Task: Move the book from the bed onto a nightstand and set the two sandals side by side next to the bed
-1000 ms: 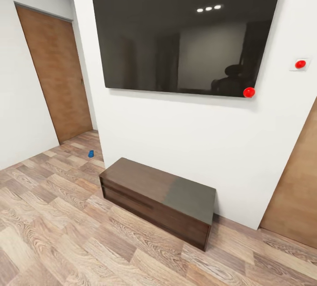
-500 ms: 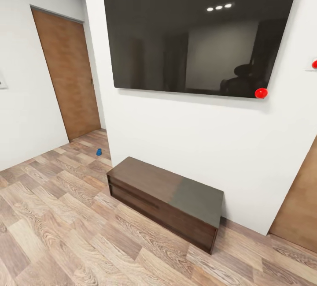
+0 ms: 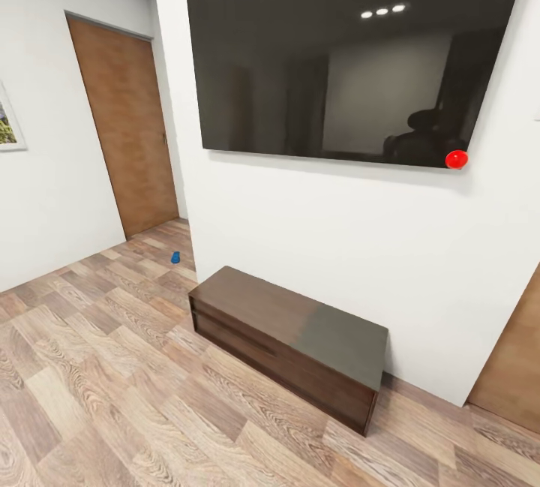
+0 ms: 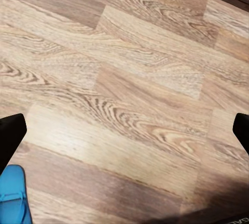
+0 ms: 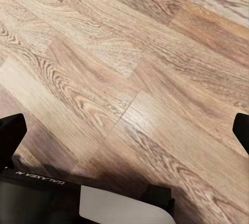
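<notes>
Head view: a large dark wall screen [image 3: 352,59] hangs on a white wall [image 3: 315,247] above a long dark glossy bench unit [image 3: 289,344] on the wood-plank floor [image 3: 97,397]. A small blue object [image 3: 175,257], too small to identify, lies on the floor near the wall's corner, before a brown door [image 3: 127,127].

Left wrist view: the left gripper [image 4: 124,130] is spread wide, its dark fingertips [image 4: 10,133] at opposite edges of the picture with nothing between them; one blue sandal [image 4: 13,195] lies on the planks just beside one fingertip.

Right wrist view: the right gripper [image 5: 124,130] is likewise parted and empty over bare planks, above part of the robot's own body [image 5: 78,203].
</notes>
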